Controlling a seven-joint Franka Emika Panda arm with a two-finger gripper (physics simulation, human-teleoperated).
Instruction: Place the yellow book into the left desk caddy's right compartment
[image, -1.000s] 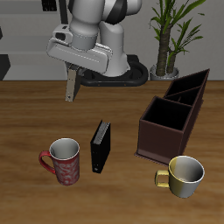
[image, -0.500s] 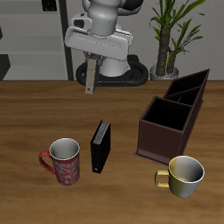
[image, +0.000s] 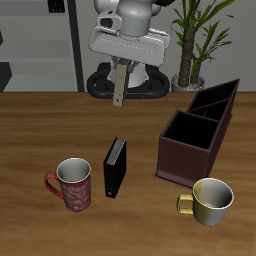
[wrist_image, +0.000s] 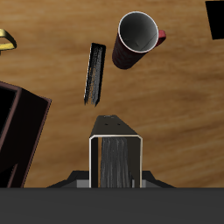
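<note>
A: How does the yellow book (image: 118, 85) look?
B: Thin, tan cover, grey page edges, hanging upright, clamped in the claw (image: 120, 66) high above the worktop (image: 40, 130).
A: Room around?
B: The left desk caddy (image: 190, 145) stands open-topped at the right; black book (image: 115, 166) and red mug (image: 71, 183) sit apart.

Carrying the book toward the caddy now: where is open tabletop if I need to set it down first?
Bare wood lies behind the black book and red mug, below the end effector holding the yellow book. It is crowded at the boxy caddy, beside the yellow mug.
</note>
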